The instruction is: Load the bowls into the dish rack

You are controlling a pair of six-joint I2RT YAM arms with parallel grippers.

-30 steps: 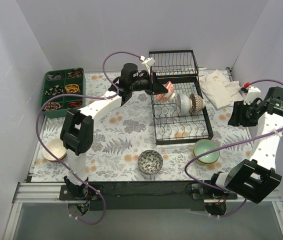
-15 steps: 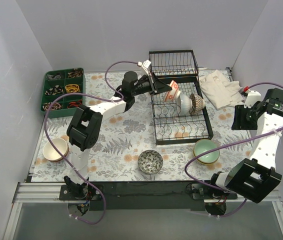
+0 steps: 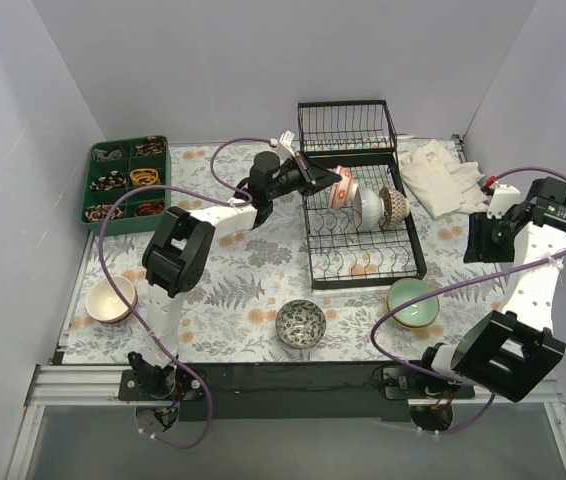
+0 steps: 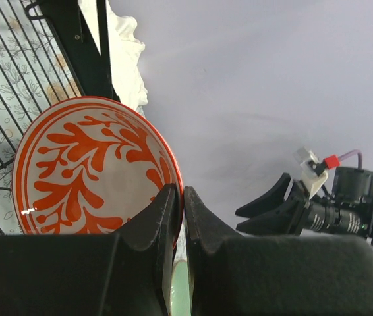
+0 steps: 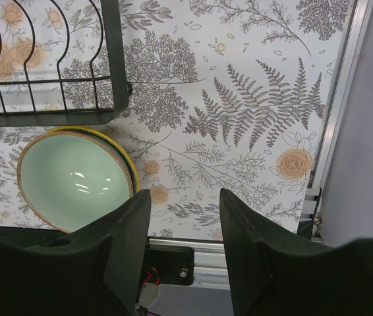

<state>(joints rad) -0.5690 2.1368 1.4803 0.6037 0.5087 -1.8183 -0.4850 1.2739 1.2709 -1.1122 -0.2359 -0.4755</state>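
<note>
My left gripper (image 3: 331, 183) is shut on the rim of a red-orange patterned bowl (image 3: 344, 187) and holds it on edge over the back rows of the black wire dish rack (image 3: 418, 258). In the left wrist view the pads (image 4: 167, 204) pinch the bowl's rim (image 4: 94, 168). A white bowl (image 3: 368, 207) and a brown lattice bowl (image 3: 395, 205) stand in the rack. A pale green bowl (image 3: 412, 300) lies in front of the rack, also below my right wrist (image 5: 74, 181). A blue-patterned bowl (image 3: 300, 323) and a cream bowl (image 3: 111, 300) lie on the mat. My right gripper (image 3: 477, 238) is open and empty (image 5: 184, 197).
A green compartment tray (image 3: 126, 180) with small items sits at the back left. A white cloth (image 3: 441, 175) lies right of the rack. The rack's front corner (image 5: 114, 66) and the table's metal edge (image 5: 344, 99) show below my right wrist.
My left gripper has carried the red-orange bowl to the right and down, further over the rack's rows, near the white bowl. The right arm has shifted only slightly.
</note>
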